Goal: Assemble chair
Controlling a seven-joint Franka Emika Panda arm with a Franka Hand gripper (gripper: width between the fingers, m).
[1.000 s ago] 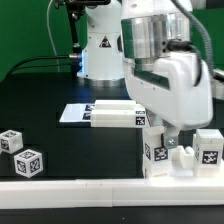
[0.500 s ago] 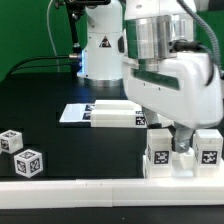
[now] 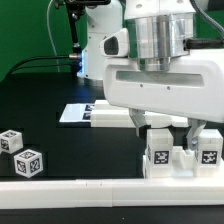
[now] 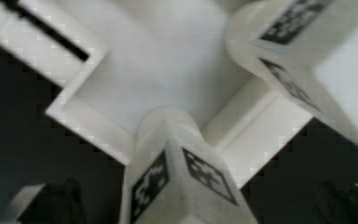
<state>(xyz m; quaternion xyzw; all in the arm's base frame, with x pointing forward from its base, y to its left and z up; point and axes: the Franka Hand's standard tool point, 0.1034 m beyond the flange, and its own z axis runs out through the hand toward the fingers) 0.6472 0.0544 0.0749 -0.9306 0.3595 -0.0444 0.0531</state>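
One hand (image 3: 168, 128) hangs spread open over one part-built chair (image 3: 158, 152); two tagged cubes (image 3: 29, 161) lie close together.

Behind my workspace hangs a green backdrop (image 3: 22, 25); my black tabletop (image 3: 40, 100) spreads below, a long white rail (image 3: 70, 190) edging it at six o'clock.

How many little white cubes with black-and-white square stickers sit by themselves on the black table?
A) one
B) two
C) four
B: on the exterior view's left there is a rear small glossy white plastic cube and a front small glossy white plastic cube, and no others.
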